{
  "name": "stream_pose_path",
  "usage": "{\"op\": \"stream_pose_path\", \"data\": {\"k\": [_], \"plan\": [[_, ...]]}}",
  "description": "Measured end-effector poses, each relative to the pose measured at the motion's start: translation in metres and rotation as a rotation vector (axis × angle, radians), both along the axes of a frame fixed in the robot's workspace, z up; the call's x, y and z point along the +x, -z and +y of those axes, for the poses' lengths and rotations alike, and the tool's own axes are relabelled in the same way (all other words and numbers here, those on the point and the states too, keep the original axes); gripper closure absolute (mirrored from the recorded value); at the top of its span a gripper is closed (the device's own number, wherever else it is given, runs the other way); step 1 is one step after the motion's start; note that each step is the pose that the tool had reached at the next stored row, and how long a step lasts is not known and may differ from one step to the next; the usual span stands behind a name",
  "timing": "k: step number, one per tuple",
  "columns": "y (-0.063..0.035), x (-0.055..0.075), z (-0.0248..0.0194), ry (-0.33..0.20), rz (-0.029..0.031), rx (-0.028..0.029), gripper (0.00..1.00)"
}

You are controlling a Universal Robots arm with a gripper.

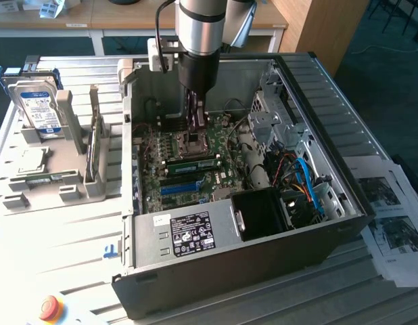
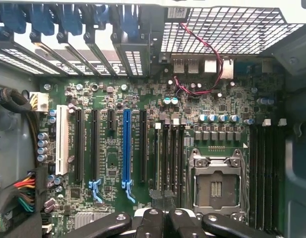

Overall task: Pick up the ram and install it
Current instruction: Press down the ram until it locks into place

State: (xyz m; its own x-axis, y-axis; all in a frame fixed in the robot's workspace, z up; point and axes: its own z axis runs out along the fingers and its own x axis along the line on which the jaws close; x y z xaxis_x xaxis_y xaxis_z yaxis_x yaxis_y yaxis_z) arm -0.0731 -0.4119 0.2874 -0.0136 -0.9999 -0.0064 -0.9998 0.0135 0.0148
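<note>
over the open pc case (image 1: 331, 223) in the exterior view, the gripper (image 1: 197, 120) sat low above the motherboard (image 1: 189, 169), jaws together, just beside a green ram (image 1: 192, 163) stick lying in a slot. from the wrist view, the closed gripper (image 2: 163, 218) held nothing, hovering by the empty cpu socket (image 2: 216, 187) and the black slots (image 2: 168, 158) beside it.

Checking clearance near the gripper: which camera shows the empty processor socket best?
Wrist view: it faces the processor socket squarely, with its metal frame and bare centre fully visible next to the gripper. The exterior view shows the socket small and at an angle, close by the gripper.
</note>
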Motion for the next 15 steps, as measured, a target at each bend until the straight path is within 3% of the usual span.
{"op": "stream_pose_path", "data": {"k": [15], "plan": [[-0.0114, 0.000, 0.0000, 0.000, 0.0000, -0.0001, 0.90]]}}
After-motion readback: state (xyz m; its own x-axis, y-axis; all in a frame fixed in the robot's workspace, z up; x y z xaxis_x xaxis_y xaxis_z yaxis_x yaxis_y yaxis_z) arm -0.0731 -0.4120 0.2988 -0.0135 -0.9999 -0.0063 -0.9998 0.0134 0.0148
